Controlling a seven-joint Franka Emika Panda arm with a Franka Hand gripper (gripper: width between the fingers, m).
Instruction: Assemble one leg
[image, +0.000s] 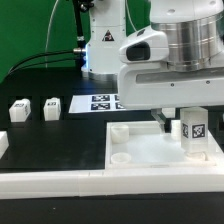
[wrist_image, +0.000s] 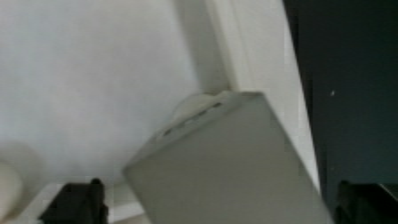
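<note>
White leg (image: 194, 131), upright in the tray's (image: 140, 152) corner toward the exterior view's right, apparently seated in its socket; gripper (image: 192, 112) just above, jaws wide and holding nothing, likely so the post stands free; two spare legs (image: 19, 111) wait apart.

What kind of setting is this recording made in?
Probably a robotics lab bench: a black table against a green backdrop, a marker board of printed tags lying flat, and tagged white furniture parts like the leg.
</note>
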